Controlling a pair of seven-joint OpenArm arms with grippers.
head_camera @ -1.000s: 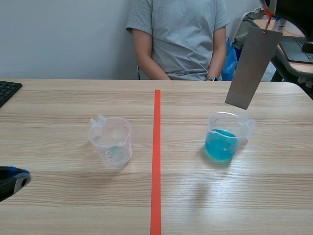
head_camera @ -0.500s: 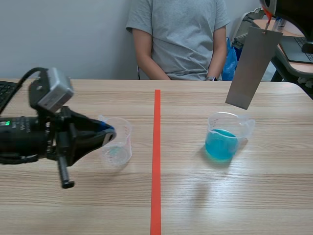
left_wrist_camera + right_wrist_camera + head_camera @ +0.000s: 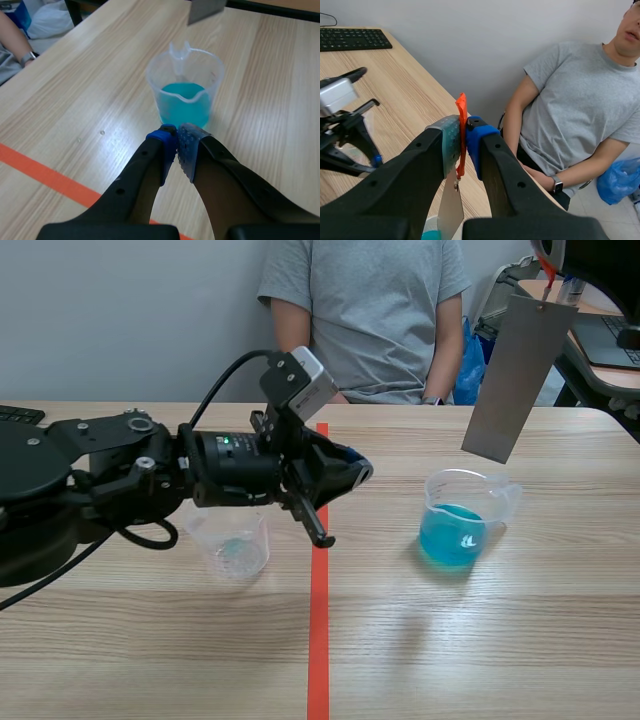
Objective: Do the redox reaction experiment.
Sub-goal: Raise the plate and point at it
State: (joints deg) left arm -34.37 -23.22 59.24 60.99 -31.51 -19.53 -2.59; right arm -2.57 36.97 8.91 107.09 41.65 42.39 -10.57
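Flanking the tape [image 3: 320,640], one beaker [image 3: 460,525] is holding blue liquid [image 3: 452,538], the clear beaker [image 3: 232,540] looking empty.
Left gripper [image 3: 176,131] is hovering clenched on nothing; right gripper [image 3: 462,132] is pinching an orange tab [image 3: 461,107].

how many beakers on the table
2: a clear plastic beaker of blue liquid right of the orange-red tape line; an empty-looking clear plastic beaker left of it.

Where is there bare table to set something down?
Near table strip in front of both beakers, either side of the tape. Crowded: left arm over the empty beaker, metal sheet hanging by the blue beaker.
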